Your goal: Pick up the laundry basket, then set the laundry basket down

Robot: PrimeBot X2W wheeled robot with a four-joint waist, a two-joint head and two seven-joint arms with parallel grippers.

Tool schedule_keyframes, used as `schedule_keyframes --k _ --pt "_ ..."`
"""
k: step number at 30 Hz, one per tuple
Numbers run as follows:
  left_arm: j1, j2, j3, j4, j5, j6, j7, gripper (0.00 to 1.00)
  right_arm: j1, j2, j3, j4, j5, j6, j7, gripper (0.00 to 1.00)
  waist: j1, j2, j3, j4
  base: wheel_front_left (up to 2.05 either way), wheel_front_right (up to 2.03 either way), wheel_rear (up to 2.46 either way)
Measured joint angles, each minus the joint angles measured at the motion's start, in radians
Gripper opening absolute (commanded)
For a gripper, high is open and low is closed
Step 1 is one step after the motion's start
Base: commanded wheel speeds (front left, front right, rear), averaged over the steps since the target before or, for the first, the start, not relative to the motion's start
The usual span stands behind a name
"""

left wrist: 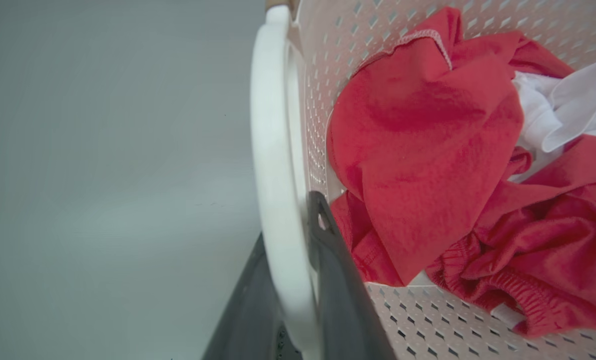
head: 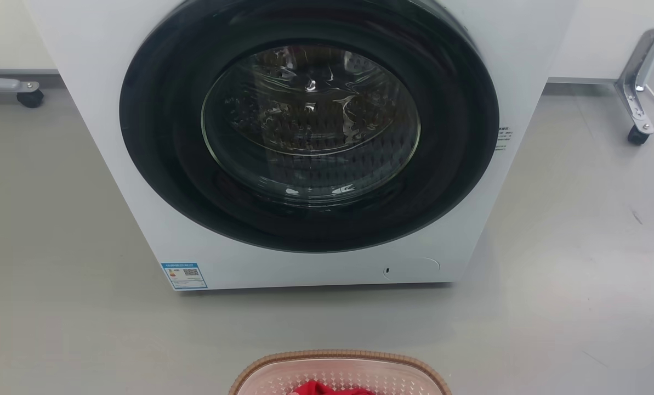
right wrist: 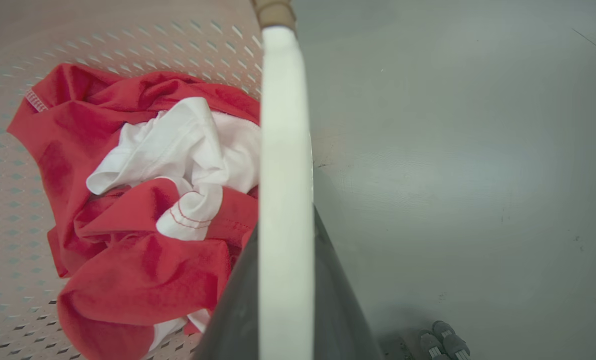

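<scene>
Much floor (head: 58, 274) between laundry basket (head: 337, 354), washer (head: 283, 269)

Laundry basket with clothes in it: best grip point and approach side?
Take the laundry basket by its two white side handles, one per tool, from above. Each is a thin bar standing off the perforated wall, so fingers can straddle it: left tool around the left handle, right tool around the right handle. A two-sided hold should keep it level.

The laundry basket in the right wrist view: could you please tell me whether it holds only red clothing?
No, a white garment lies among the red clothing inside the laundry basket.
</scene>
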Motion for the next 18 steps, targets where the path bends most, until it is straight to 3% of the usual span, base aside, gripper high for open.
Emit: schedule_keyframes --k 18 --pt "-0.002 0.000 -0.005 0.000 -0.008 0.004 -0.001 0.00 -0.020 0.000 0.037 0.012 0.044 0.000 -0.017 0.00 0.0000 0.0000 0.011 0.000 0.00 0.00 0.00"
